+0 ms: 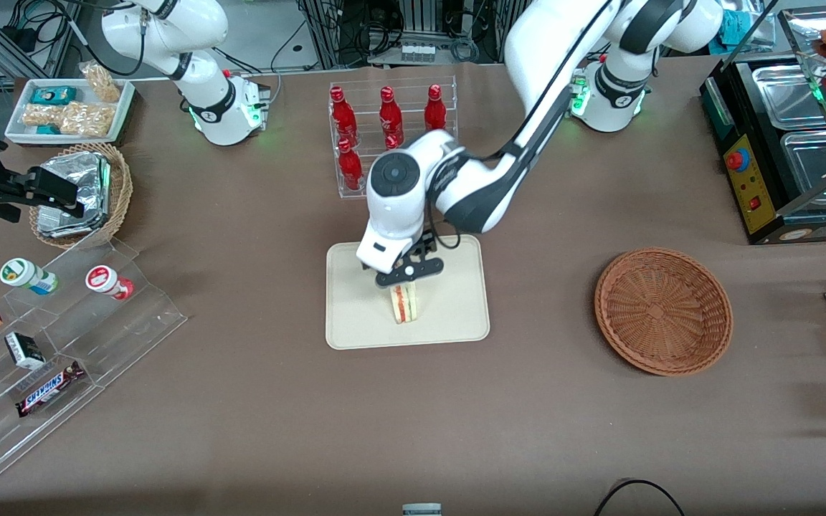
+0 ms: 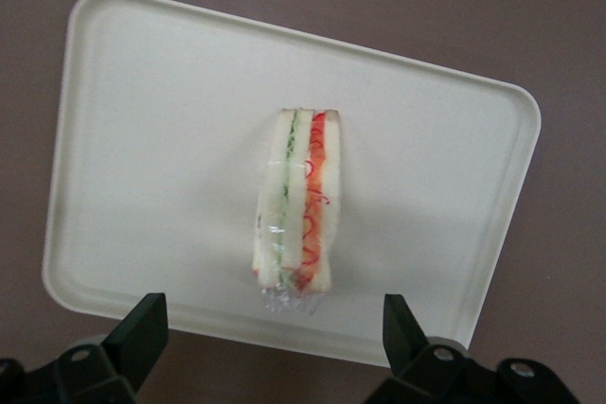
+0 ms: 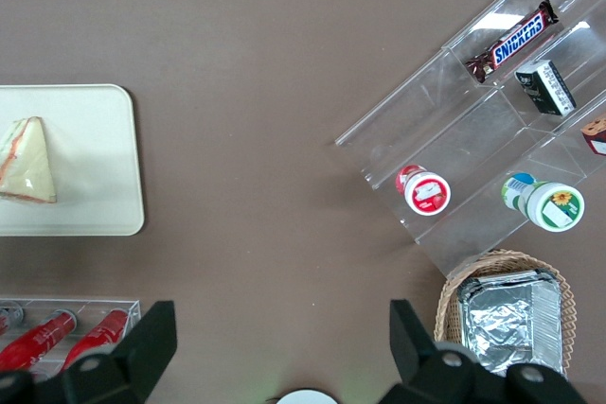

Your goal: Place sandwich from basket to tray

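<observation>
The sandwich (image 1: 404, 302) stands on its edge on the cream tray (image 1: 449, 308), near the tray's middle. It shows white bread with green and red-orange layers in clear wrap. My left gripper (image 1: 407, 276) is rising well above the sandwich, open and empty. In the left wrist view the black fingers (image 2: 142, 328) stand wide apart above the tray's edge, and the gripper (image 2: 273, 307) is clear of the sandwich (image 2: 298, 201) on the tray (image 2: 151, 139). The reddish-brown wicker basket (image 1: 662, 309) lies empty toward the working arm's end of the table. The right wrist view also shows the sandwich (image 3: 26, 161) on the tray (image 3: 95, 158).
A clear rack of red bottles (image 1: 384, 129) stands farther from the front camera than the tray. A tan basket of foil packets (image 1: 87, 193), a white snack tray (image 1: 69, 107) and an acrylic stepped display (image 1: 62, 337) lie toward the parked arm's end. A food warmer (image 1: 793, 143) stands toward the working arm's end.
</observation>
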